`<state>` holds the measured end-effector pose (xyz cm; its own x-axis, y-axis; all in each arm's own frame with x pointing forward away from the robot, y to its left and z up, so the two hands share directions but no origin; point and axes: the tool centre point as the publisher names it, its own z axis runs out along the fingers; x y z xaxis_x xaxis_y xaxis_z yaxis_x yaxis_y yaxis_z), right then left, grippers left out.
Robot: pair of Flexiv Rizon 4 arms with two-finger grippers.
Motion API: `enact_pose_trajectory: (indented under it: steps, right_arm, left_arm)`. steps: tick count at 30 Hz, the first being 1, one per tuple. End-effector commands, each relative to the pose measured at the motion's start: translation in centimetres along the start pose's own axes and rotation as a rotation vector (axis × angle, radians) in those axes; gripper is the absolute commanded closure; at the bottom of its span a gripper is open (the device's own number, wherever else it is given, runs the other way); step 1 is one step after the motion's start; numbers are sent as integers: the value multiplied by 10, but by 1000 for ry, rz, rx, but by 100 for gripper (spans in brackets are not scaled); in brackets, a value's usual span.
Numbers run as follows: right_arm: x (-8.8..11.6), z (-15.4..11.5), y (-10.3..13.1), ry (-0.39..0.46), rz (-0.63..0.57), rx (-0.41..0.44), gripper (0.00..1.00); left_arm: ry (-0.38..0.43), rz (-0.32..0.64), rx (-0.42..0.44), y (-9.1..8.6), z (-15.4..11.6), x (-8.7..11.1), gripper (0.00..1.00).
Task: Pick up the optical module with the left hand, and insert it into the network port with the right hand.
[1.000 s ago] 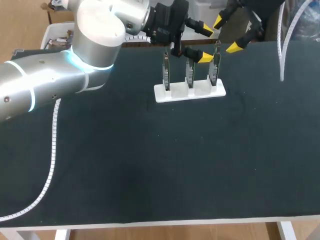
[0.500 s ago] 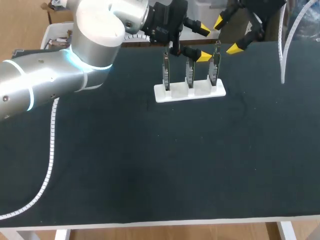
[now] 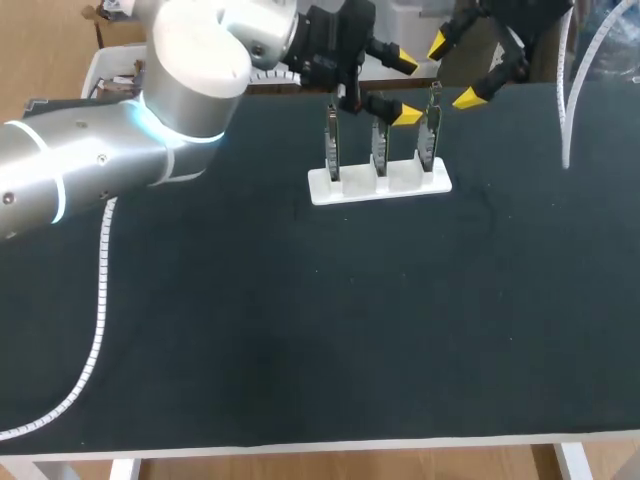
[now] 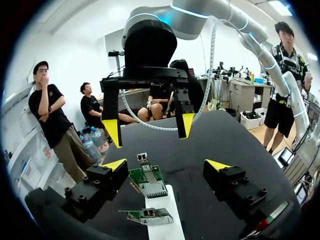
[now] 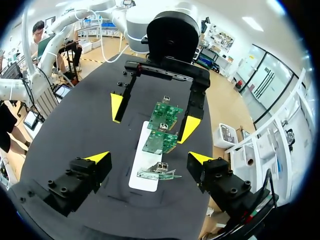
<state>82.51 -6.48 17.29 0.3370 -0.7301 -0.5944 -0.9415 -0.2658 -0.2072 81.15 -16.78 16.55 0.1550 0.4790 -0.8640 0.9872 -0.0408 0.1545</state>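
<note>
Both grippers open over the board rack at the far edge
The white rack (image 3: 380, 187) with three upright boards (image 3: 378, 145) stands near the table (image 3: 300, 330) far edge, well away from the near and side edges. The left gripper (image 3: 407, 87) is spread wide above the boards and holds nothing. The right gripper (image 3: 452, 68) is wide apart and holds nothing, above the rack's right end. I cannot tell the module from the boards' metal ports (image 4: 142, 157).
</note>
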Motion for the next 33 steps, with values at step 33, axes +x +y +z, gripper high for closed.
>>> enact_pose_trajectory:
  steps: [33]
  right_arm:
    - [-1, 0, 3, 3, 0, 6, 0]
  left_arm:
    - [70, -23, -23, -9, -3, -2, 0]
